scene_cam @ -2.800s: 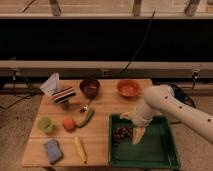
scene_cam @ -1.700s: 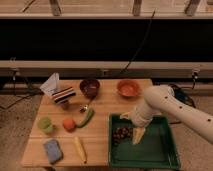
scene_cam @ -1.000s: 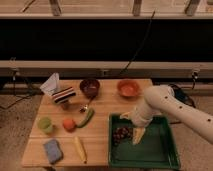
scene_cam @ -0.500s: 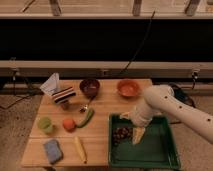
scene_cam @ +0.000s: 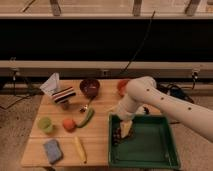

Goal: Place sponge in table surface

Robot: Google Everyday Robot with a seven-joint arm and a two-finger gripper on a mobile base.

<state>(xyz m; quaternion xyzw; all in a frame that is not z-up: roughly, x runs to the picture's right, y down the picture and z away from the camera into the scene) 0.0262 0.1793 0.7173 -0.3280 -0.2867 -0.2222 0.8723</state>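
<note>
The blue-grey sponge (scene_cam: 52,150) lies flat on the light wooden table surface (scene_cam: 95,137) at its front left corner, beside the yellow corn cob (scene_cam: 80,149). My white arm reaches in from the right and bends down over the dark green tray (scene_cam: 145,150). My gripper (scene_cam: 121,132) hangs over the tray's left part, far right of the sponge. A small dark item lies in the tray just left of the gripper.
A folded white-and-striped cloth (scene_cam: 59,90), a dark bowl (scene_cam: 90,87) and an orange bowl (scene_cam: 121,86) stand at the back. A green cup (scene_cam: 45,124), an orange fruit (scene_cam: 69,124) and a green vegetable (scene_cam: 85,117) sit mid-left.
</note>
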